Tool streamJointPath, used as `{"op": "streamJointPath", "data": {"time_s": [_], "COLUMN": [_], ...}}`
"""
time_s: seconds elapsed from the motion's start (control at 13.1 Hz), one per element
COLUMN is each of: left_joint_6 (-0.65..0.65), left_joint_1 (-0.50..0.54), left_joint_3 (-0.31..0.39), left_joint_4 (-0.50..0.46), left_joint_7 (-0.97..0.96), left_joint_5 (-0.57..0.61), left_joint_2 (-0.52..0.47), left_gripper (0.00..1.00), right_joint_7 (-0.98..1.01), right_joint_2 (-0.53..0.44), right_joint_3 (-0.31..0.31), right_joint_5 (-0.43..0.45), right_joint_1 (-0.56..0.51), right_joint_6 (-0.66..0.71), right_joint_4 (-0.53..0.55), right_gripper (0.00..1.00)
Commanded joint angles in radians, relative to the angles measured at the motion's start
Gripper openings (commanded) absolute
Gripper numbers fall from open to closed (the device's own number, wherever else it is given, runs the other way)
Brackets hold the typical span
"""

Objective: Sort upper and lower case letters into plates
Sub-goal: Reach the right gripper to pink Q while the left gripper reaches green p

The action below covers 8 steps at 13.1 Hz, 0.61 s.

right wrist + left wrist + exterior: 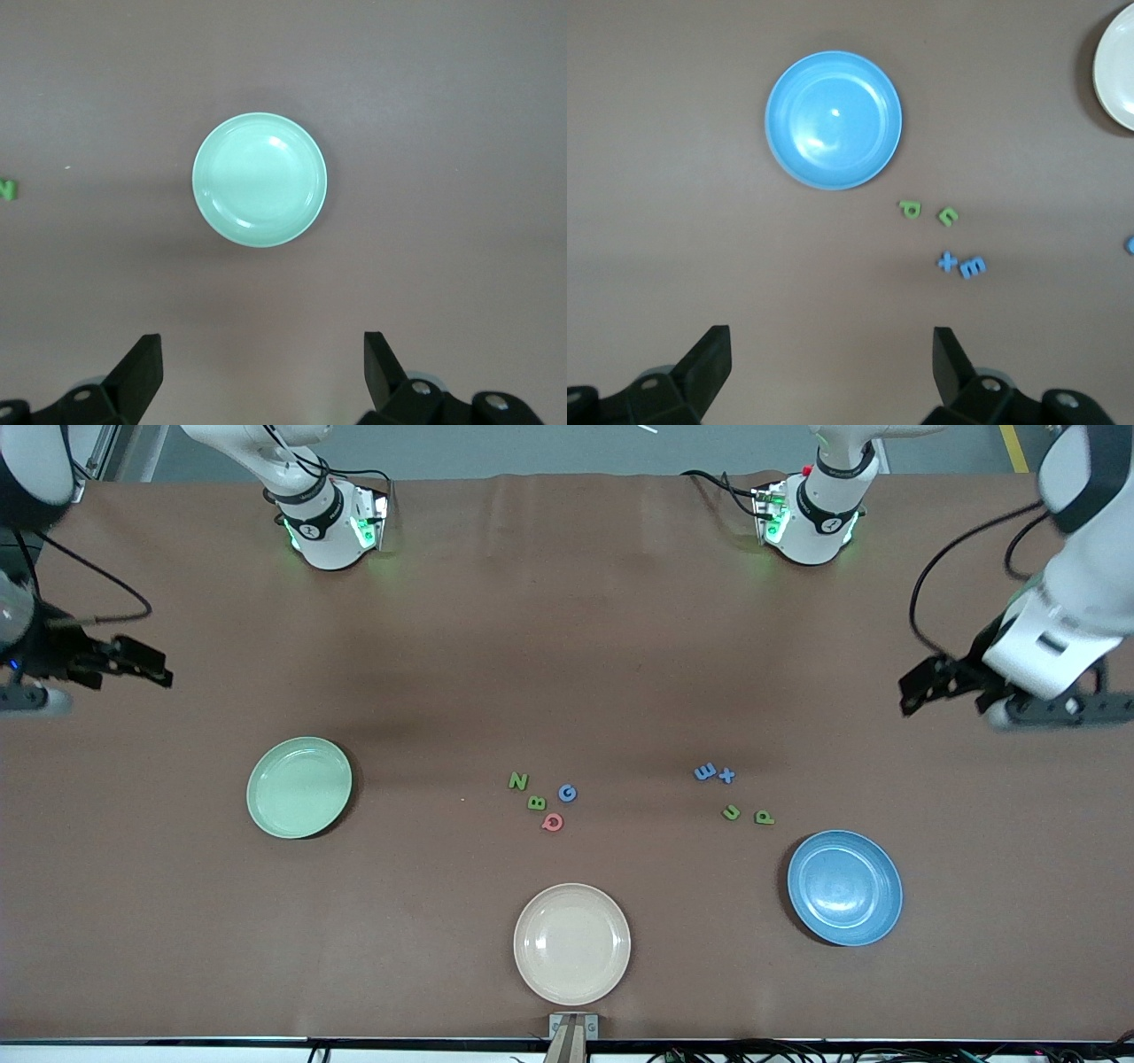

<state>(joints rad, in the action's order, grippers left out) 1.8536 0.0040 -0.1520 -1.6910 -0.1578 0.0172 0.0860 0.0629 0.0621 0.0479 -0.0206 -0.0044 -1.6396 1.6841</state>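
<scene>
The right gripper hangs in the air at the right arm's end of the table, its fingers spread wide with nothing between them, as its wrist view shows. The mint green plate lies toward that end, bare inside, with no letter on it. Near the table's middle sits the upper-case cluster: the green N, the green B, the blue G and the pink-red Q, close together but apart from one another. The cream plate lies nearer the front camera than this cluster. Toward the left arm's end lies the lower-case group: the blue m just beside the blue x, then the green u and the green p. The blue plate, also bare, lies near the p and nearer the camera. The left gripper hovers at its end of the table, fingers likewise fully apart and holding nothing. The letters look foam-like: probably very light, soft and thin, likely to skid if nudged. A pinch straight down across a narrow stroke, with the fingers narrowed first, seems the safest hold; the B and G sit close, so a neighbour could get bumped.
</scene>
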Motion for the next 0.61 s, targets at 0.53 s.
{"op": "streamJointPath", "data": {"time_s": [0.53], "left_joint_6": [0.511], "left_joint_1": [-0.084], "left_joint_3": [-0.004], "left_joint_4": [-0.010], "left_joint_7": [-0.022], "left_joint_5": [0.064], "left_joint_2": [0.455], "left_gripper": [0.99], "right_joint_7": [-0.448], "right_joint_2": [0.332], "right_joint_3": [-0.003], "right_joint_5": [-0.133], "right_joint_1": [0.413], "right_joint_6": [-0.322], "right_joint_4": [-0.070], "right_gripper": [1.00]}}
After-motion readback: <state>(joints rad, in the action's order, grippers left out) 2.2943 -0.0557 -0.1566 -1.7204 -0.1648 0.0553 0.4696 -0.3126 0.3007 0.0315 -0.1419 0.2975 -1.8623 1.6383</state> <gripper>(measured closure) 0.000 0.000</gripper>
